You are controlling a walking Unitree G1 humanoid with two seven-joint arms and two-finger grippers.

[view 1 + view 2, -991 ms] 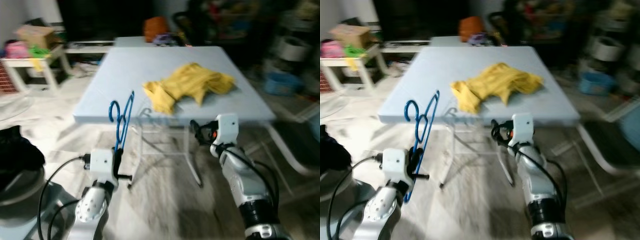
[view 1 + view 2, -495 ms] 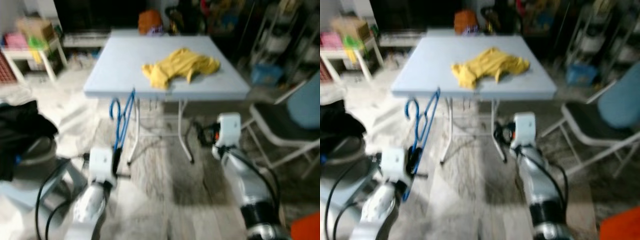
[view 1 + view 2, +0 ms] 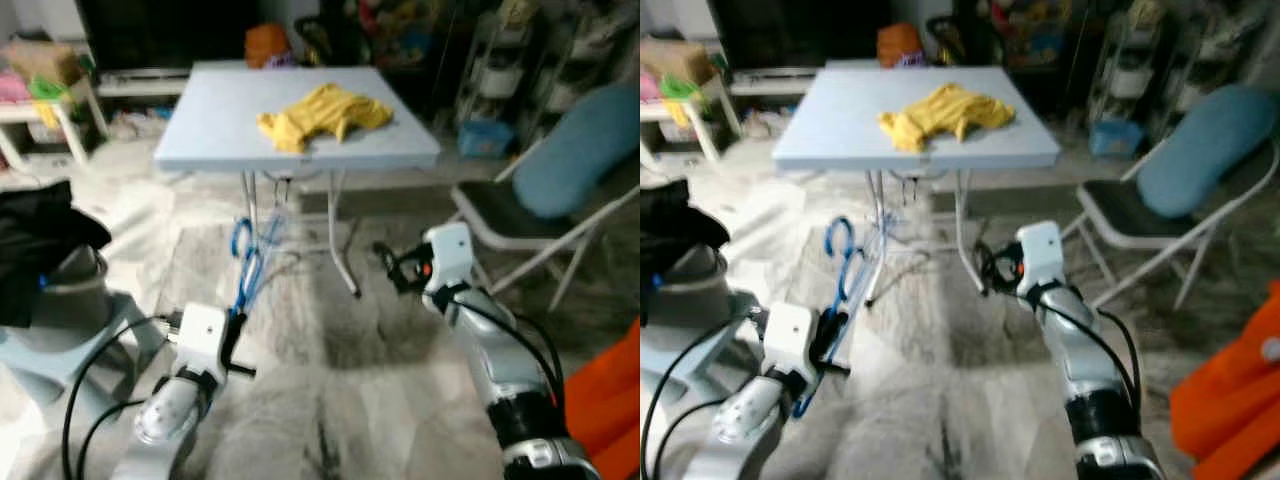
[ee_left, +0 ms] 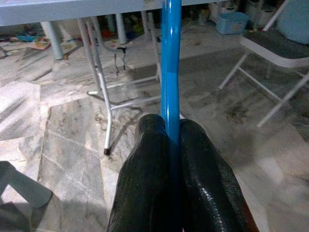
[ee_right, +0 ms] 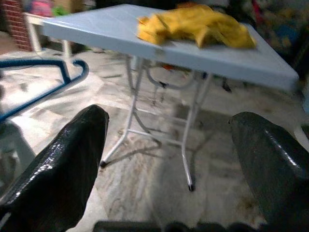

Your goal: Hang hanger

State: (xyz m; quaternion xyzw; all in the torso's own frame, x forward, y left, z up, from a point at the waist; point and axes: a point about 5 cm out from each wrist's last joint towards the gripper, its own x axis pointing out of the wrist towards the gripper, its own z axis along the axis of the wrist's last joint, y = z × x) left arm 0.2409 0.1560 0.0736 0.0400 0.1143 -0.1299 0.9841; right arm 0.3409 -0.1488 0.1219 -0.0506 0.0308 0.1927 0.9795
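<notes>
The camera is pulling back and tilting, so the table [image 3: 300, 150] with the yellow cloth [image 3: 320, 108] is shrinking toward the top of the frame. A folding chair [image 3: 520, 215] with a blue cushion [image 3: 580, 150] is coming into view at the right, an orange thing [image 3: 610, 400] at the lower right, and a black heap [image 3: 45, 250] at the left.

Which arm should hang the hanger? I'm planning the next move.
Left, probably. The left gripper is shut on the blue hanger, which sticks up from its fingers. The right gripper is open and holds nothing, so using it would need a handover.
</notes>
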